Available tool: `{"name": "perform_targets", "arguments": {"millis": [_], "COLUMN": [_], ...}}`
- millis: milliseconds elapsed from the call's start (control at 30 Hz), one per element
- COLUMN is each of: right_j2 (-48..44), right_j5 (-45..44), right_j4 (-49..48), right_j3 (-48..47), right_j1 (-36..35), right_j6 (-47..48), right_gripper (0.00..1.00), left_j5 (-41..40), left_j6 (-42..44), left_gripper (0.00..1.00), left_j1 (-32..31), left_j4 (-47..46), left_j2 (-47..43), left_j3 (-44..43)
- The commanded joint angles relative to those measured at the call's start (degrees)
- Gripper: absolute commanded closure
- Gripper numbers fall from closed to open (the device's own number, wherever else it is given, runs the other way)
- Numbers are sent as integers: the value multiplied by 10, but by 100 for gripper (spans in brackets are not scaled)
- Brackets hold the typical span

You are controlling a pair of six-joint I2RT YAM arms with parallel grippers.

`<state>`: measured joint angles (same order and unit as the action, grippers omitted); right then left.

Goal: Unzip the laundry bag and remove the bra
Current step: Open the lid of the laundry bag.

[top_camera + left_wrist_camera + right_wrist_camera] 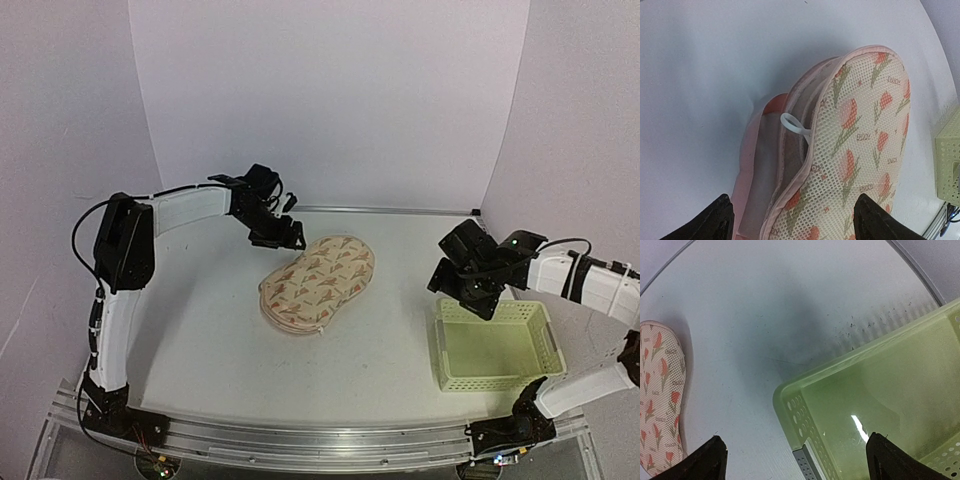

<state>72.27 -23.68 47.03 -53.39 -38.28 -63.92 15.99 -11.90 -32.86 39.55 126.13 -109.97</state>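
The laundry bag [318,283] lies in the middle of the table, a beige mesh pouch with reddish leaf print. In the left wrist view the laundry bag [865,135] has its zip parted along the left edge, and a white loop pull [792,124] sticks out there. The bra [762,165], pinkish with brownish lining, shows through that gap. My left gripper [283,238] [796,220] hangs open just above the bag's far-left end, holding nothing. My right gripper [463,290] [800,460] is open and empty over the far-left corner of the basket, and the laundry bag [660,400] lies at its left.
A pale yellow-green plastic basket [495,345] [790,400] stands at the right, with nothing inside it. White walls close in the back and both sides of the table. The metal rail with the arm bases runs along the near edge.
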Motion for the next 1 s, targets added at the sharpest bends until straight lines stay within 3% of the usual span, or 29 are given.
{"name": "perform_targets", "arguments": {"millis": [0, 267, 433, 600, 733, 967], "right_j2": [20, 46, 53, 55, 56, 72], "right_j5": [7, 15, 15, 16, 16, 18], "right_j4": [9, 9, 9, 9, 8, 9], "right_j3": [-3, -12, -18, -21, -22, -32], "right_j1": [3, 4, 5, 5, 5, 5], "right_j6": [-36, -30, -25, -23, -19, -6], "right_gripper": [2, 2, 2, 2, 2, 2], "left_j5": [54, 82, 87, 89, 81, 42], "left_j6": [19, 20, 19, 16, 17, 21], "left_gripper": [20, 43, 68, 82, 100, 100], "left_j1": [-4, -4, -3, -2, 0, 3], "left_j4": [-1, -1, -2, -1, -1, -1], "left_j2": [26, 75, 95, 110, 107, 52], "left_j3": [-47, -79, -94, -100, -92, -29]}}
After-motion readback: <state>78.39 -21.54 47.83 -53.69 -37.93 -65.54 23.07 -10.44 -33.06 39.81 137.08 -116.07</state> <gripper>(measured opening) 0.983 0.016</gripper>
